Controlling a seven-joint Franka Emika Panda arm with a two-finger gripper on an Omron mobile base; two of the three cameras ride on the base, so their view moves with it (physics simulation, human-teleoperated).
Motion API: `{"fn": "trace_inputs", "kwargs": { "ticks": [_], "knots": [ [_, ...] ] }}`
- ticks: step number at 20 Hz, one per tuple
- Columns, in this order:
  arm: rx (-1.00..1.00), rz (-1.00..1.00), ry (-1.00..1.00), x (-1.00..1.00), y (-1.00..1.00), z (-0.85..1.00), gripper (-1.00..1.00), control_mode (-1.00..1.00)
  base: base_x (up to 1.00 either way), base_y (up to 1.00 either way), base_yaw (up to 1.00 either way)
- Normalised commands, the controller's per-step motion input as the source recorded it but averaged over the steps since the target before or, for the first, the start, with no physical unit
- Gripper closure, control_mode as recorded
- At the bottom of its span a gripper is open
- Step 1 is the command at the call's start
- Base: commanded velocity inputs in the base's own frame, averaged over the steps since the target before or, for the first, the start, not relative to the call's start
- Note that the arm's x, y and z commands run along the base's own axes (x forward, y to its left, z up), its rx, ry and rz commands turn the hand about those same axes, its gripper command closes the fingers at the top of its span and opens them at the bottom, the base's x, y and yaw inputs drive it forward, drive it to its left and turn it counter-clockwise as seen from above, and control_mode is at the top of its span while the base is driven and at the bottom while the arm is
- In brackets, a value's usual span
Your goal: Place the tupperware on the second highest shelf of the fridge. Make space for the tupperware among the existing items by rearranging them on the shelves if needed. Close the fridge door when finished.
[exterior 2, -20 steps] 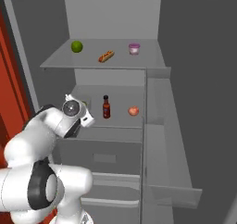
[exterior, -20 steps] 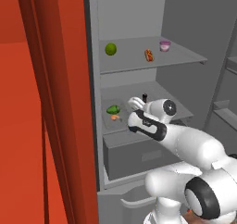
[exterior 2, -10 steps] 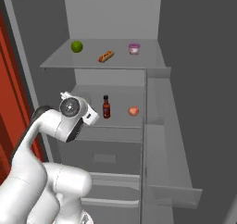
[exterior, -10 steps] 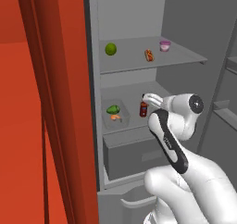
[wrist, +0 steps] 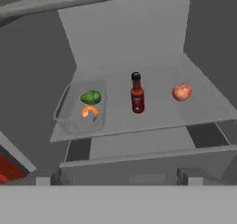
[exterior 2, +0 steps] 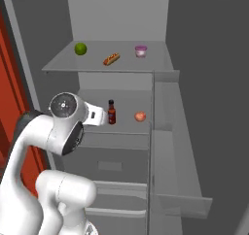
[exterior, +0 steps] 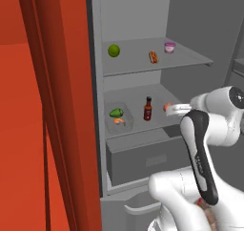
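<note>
The clear tupperware [exterior: 119, 116] [wrist: 83, 106], holding a green and an orange piece of food, rests at the left of the second highest shelf [wrist: 152, 114] of the open fridge [exterior: 138, 15]. On the same shelf a dark red, black-capped bottle [exterior: 148, 109] [exterior 2: 112, 112] [wrist: 137, 93] stands upright in the middle, and a small orange-pink fruit [exterior 2: 140, 116] [wrist: 181, 92] lies to the right. My gripper [exterior: 178, 108] [exterior 2: 99, 116] [wrist: 118, 181] hangs in front of this shelf, open and holding nothing. A lime [exterior: 113, 50], a hot dog [exterior: 153, 57] and a pink cup [exterior: 169, 47] sit on the top shelf.
The fridge door [exterior 2: 168, 132] stands open at the right, its bins jutting toward me. A red cabinet [exterior: 47, 106] flanks the fridge on the left. Below the shelf are the grey drawer box [exterior: 143, 158] and the bottom drawer [exterior 2: 116, 200].
My hand has drawn back from the left of the second shelf and risen. The tupperware stays on the shelf and now shows in full beside the bottle.
</note>
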Motion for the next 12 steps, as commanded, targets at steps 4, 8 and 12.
{"fn": "trace_inputs", "kwargs": {
  "ticks": [4, 8, 12],
  "knots": [
    [-0.42, 0.14, 0.00, -0.56, 0.46, 0.35, -1.00, -1.00, 0.00, 0.00, 0.00],
    [-0.24, 0.01, 0.06, -0.01, 0.28, 0.38, -1.00, -1.00, 0.00, 0.00, 0.00],
    [-0.05, -0.01, 0.01, 0.00, -0.01, 0.06, -1.00, -1.00, 0.00, 0.00, 0.00]
  ]
}}
